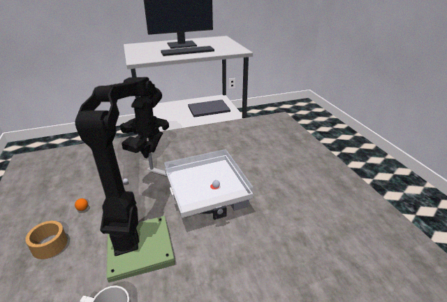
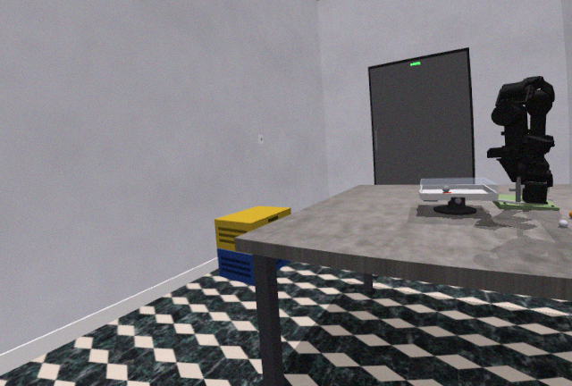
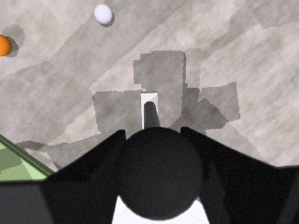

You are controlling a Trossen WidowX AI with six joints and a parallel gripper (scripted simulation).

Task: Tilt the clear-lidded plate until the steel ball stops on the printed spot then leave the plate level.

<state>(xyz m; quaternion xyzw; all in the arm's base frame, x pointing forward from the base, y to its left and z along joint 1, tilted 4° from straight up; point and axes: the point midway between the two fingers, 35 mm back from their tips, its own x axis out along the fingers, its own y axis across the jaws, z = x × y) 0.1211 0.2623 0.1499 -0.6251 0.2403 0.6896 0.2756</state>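
The clear-lidded plate (image 1: 207, 183) sits on a dark pivot stand (image 1: 219, 212) in the middle of the table and looks about level in the side view (image 2: 457, 189). The steel ball (image 1: 216, 183) rests on the red printed spot (image 1: 214, 187), near the plate's middle. A thin grey handle post (image 1: 151, 161) stands at the plate's left side, joined to it by a white arm. My gripper (image 1: 146, 145) points down and is shut on the dark knob (image 3: 159, 173) at the top of this post. The fingers flank the knob.
A small white ball (image 1: 125, 180) and an orange ball (image 1: 81, 203) lie left of the arm, apart from the plate. A wooden ring (image 1: 47, 239) lies at the far left and a white cup (image 1: 112, 295) at the front edge. The arm stands on a green base (image 1: 140, 246).
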